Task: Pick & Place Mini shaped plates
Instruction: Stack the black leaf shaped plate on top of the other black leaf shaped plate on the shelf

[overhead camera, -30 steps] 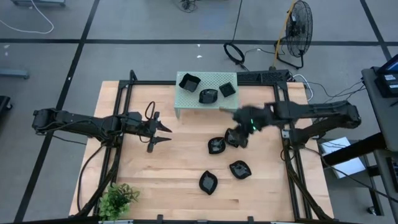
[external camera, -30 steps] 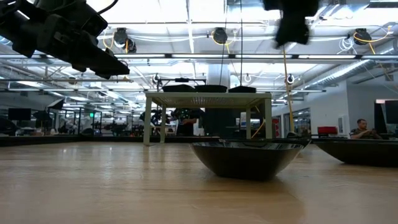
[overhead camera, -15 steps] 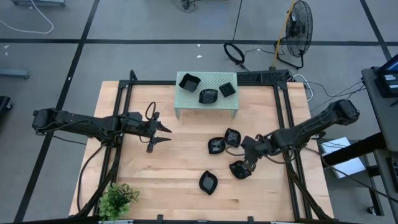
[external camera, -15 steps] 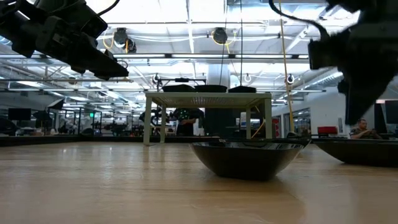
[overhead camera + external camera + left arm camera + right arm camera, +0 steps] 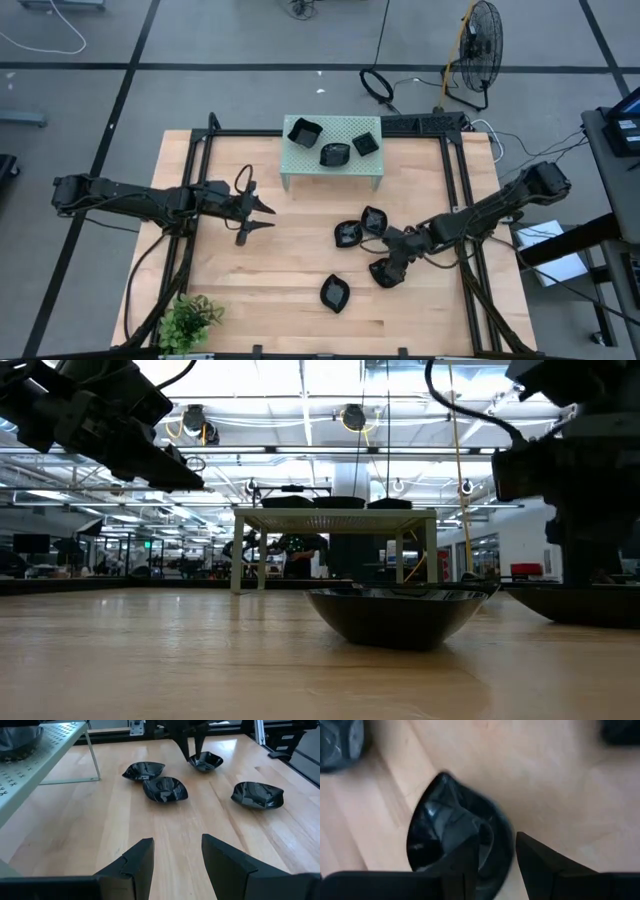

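While our right tool [image 5: 392, 268] straddles a black plate's [image 5: 385, 273] rim, fingers narrowly parted, our left tool [image 5: 262, 217] waits wide.

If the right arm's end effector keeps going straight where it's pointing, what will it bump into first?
Most likely the black mini plate right beneath it. The right end effector points down with its fingers open over the plate's rim, one finger over the bowl. How close it is cannot be told.

Wooden table [image 5: 290, 250]: four black plates [image 5: 349, 235], green stand [image 5: 333, 165], small plant [image 5: 189, 318].
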Tool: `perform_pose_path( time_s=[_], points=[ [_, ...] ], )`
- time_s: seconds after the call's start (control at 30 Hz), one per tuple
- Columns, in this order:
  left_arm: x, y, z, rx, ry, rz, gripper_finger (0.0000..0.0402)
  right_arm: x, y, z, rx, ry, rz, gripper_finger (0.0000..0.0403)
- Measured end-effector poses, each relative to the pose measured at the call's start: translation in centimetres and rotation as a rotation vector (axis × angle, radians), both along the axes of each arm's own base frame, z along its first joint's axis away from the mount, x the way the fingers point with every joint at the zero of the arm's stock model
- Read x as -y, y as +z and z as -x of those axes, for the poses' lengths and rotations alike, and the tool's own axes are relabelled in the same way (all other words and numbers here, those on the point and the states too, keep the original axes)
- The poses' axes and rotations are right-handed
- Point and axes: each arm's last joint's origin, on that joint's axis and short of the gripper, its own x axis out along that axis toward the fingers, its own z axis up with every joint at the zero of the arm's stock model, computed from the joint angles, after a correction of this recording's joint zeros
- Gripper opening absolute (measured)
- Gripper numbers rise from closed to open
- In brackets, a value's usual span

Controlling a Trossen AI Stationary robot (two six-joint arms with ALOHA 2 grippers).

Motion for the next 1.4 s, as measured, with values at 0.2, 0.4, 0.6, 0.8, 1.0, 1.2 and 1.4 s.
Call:
perform_pose_path(
  time_s=[0.2, 0.4, 0.6, 0.8, 1.0, 1.2, 1.4],
  points=[
    [-0.1, 0.0, 0.0, 0.0, 0.024, -0.008, 0.017, -0.1, -1.0, -0.1, -0.061, 0.032, 0.005, 0.0112],
    [-0.1, 0.0, 0.0, 0.0, 0.023, -0.009, 0.017, -0.1, -0.4, -0.1, -0.012, 0.074, 0.01, 0.005],
    [-0.1, 0.0, 0.0, 0.002, 0.023, -0.01, 0.017, 0.0, 0.1, -0.2, 0.028, 0.106, 0.019, 0.0006],
    [-0.1, 0.0, 0.0, 0.001, 0.024, -0.009, 0.017, 0.1, 0.7, -0.2, 0.069, 0.113, 0.008, 0.0001],
    [-0.1, 0.0, 0.0, 0.001, 0.025, -0.006, 0.017, -0.2, 2.7, -1.0, 0.296, 0.154, 0.013, 0.0],
    [-0.1, 0.0, 0.0, 0.0, 0.025, -0.006, 0.017, -0.1, 4.5, -2.0, 0.519, 0.16, 0.097, 0.0],
    [-0.1, 0.0, 0.0, 0.0, 0.025, -0.006, 0.017, 0.8, 6.3, -3.7, 0.778, 0.14, 0.267, 0.0]
  ],
)
